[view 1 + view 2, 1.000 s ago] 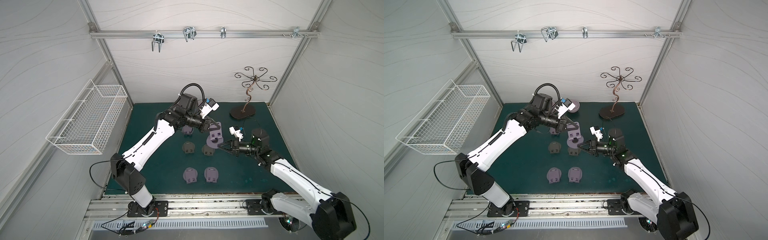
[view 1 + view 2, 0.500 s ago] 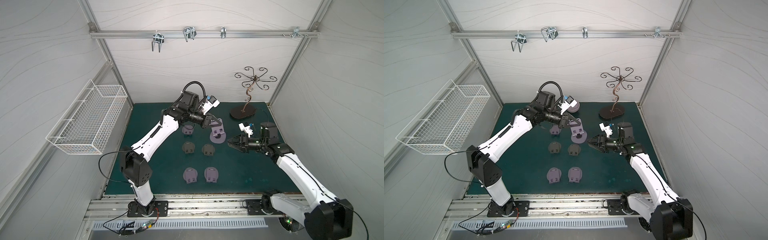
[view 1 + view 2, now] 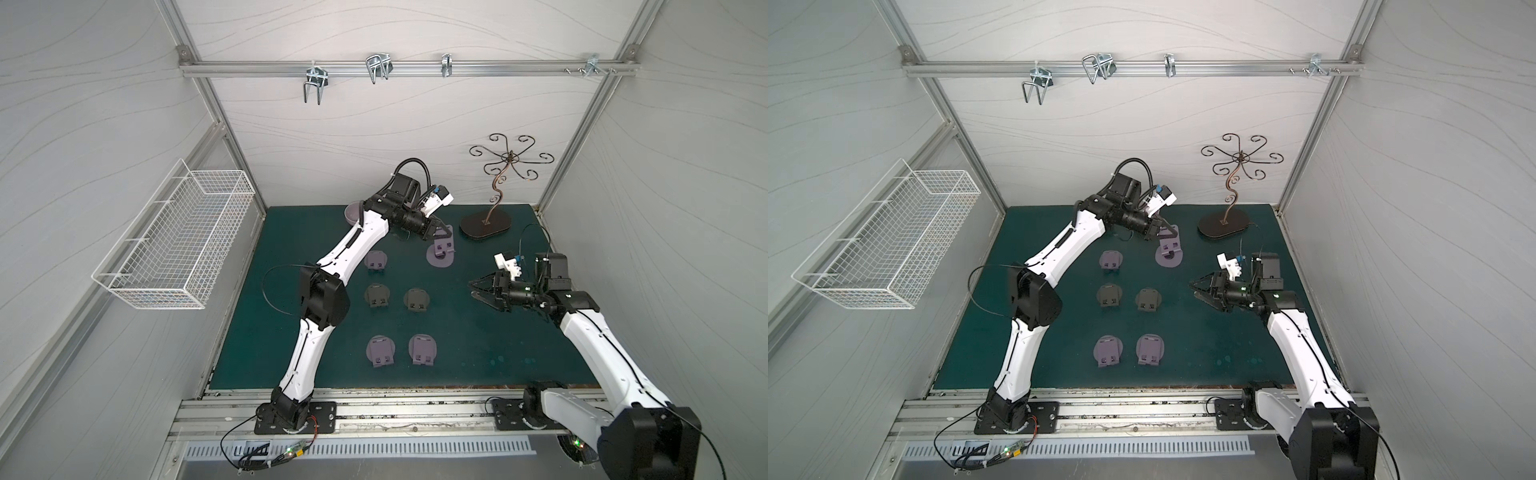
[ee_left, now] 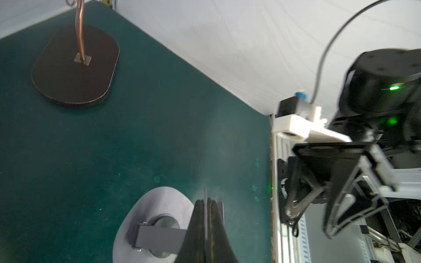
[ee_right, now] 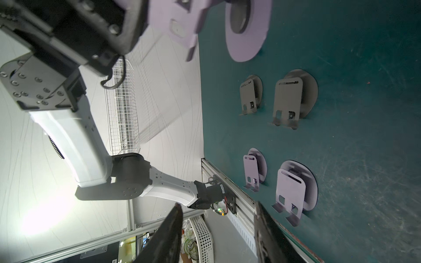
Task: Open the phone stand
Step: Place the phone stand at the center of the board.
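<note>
Left gripper (image 3: pixel 443 235) is pinching the raised plate of the phone stand (image 3: pixel 439 262), base sitting just beneath it. Right gripper (image 3: pixel 472 289) is hanging spread, well apart. Stand appears opened; release is remaining.

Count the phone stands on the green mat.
6: an opened stand in the left claw at the back, a folded one beside it, two dark ones mid-mat, two purple ones in front. A purple shape behind the left arm may be a seventh.
</note>
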Controlling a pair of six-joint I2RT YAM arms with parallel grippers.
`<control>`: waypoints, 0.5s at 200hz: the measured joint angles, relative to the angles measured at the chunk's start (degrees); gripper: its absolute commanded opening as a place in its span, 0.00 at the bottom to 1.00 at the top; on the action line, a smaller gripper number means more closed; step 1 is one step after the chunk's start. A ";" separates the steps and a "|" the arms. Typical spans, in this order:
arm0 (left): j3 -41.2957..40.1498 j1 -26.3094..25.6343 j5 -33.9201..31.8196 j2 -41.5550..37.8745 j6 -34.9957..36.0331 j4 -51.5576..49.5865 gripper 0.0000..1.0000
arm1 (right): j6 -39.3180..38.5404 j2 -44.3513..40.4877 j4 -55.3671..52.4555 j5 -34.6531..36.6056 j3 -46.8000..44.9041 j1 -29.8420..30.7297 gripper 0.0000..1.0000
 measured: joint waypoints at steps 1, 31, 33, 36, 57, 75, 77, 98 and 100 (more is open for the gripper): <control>0.04 0.04 -0.07 0.39 0.00 0.02 0.00 | -0.09 0.02 -0.07 0.04 0.00 -0.07 0.50; 0.48 1.46 -0.63 7.21 -0.63 1.14 0.00 | -1.18 1.46 -0.37 0.81 0.07 -1.09 0.50; 0.50 1.57 -0.66 7.52 -0.70 1.31 0.00 | -1.22 1.64 -0.35 0.85 0.07 -1.16 0.50; 0.61 1.86 -0.63 8.28 -0.79 1.64 0.00 | -1.29 1.97 -0.39 0.87 0.13 -1.22 0.50; 2.75 3.54 -0.72 12.28 -0.98 2.51 0.00 | -1.81 4.85 -0.92 0.81 1.16 -1.66 0.49; 5.38 4.74 -0.76 14.93 -0.85 2.78 0.00 | -2.45 6.47 -1.18 0.81 1.68 -1.79 0.49; 5.55 4.92 -0.74 15.13 -0.83 2.86 0.00 | -2.47 6.60 -1.20 0.81 1.68 -1.81 0.49; 6.29 6.45 -0.55 16.04 -0.68 3.30 0.00 | -2.73 7.78 -1.22 0.81 1.66 -1.86 0.48; 6.34 6.60 -0.48 16.11 -0.68 3.41 0.00 | -2.71 7.91 -1.20 0.79 1.66 -1.86 0.48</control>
